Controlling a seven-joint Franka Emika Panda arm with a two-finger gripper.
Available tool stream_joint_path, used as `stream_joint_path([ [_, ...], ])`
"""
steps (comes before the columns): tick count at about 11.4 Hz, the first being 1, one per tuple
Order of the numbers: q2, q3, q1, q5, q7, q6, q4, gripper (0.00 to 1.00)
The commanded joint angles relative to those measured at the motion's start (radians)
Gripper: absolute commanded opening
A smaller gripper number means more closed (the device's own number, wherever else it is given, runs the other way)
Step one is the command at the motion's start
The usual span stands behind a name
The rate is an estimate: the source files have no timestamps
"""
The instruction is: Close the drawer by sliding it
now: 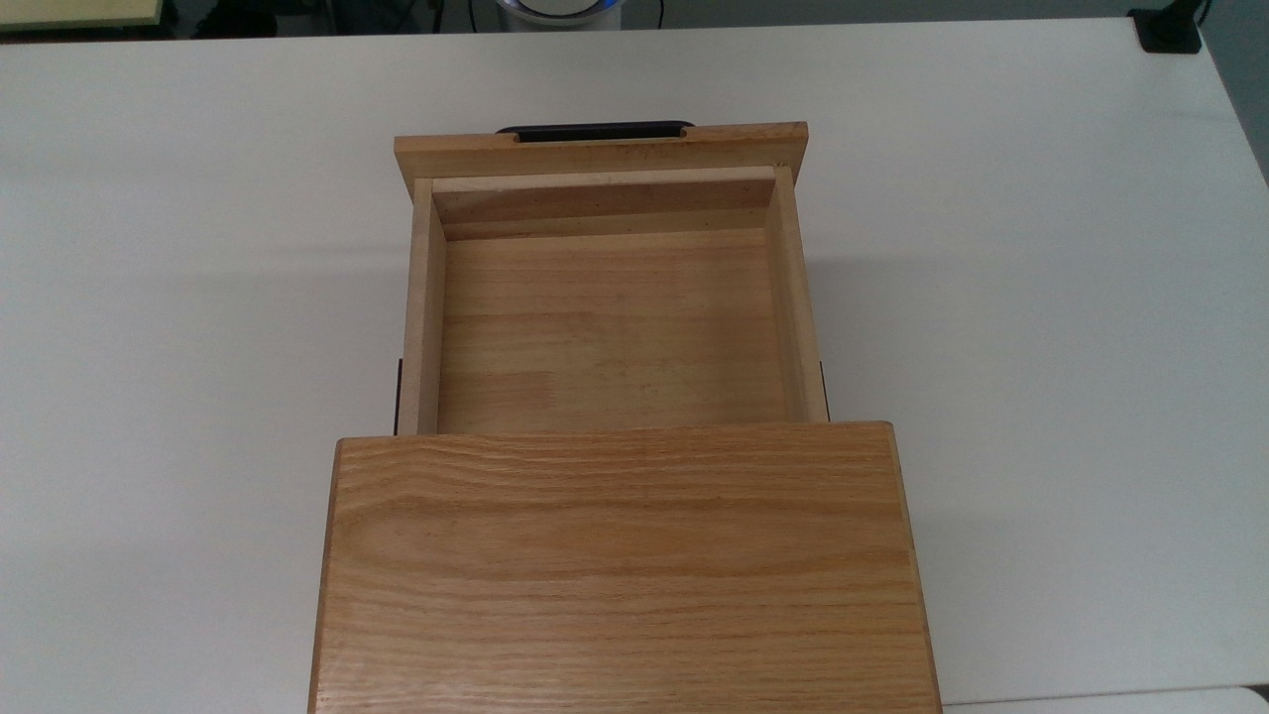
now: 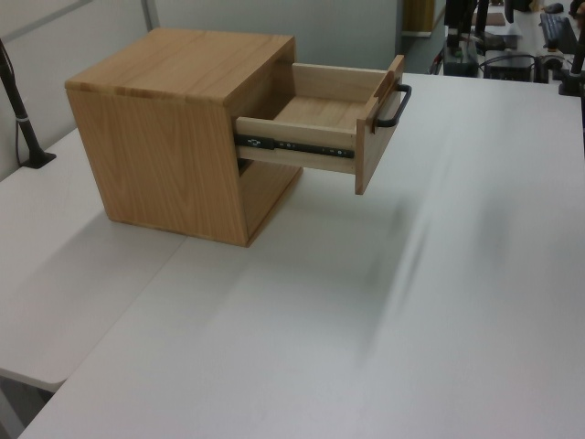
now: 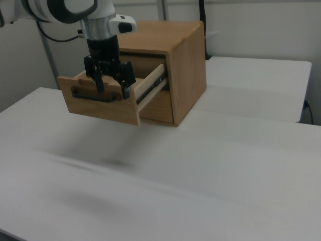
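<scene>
the drawer (image 1: 607, 327) stands pulled well out of the wooden cabinet (image 1: 625, 565), which sits on a white table (image 1: 1041, 297); in the top view its bare interior faces up and its wider front panel lies toward the top of the picture, with the black bar handle (image 1: 595, 130) beyond it; in the left view a dark metal slide rail (image 2: 292, 146) runs along the drawer's side; in the right view the gripper (image 3: 113, 88) hangs in front of the front panel, above the handle, its two dark fingers (image 3: 126, 90) spread apart and pointing down; whether they touch the panel cannot be told.
</scene>
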Motion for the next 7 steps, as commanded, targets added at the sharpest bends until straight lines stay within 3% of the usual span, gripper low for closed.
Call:
stream_joint_path([
  [1, 0.003, 0.005, 0.012, -0.012, -0.019, -0.028, -0.007, 1.00],
  [2, 0.001, 0.007, 0.017, -0.012, -0.021, -0.031, -0.013, 0.88],
  [4, 0.006, 0.007, 0.045, -0.010, -0.030, -0.028, -0.017, 0.41],
  [6, 0.024, 0.004, 0.111, -0.009, -0.032, -0.018, -0.047, 0.01],
  [7, 0.043, 0.002, 0.157, -0.003, -0.032, -0.017, -0.047, 0.00],
])
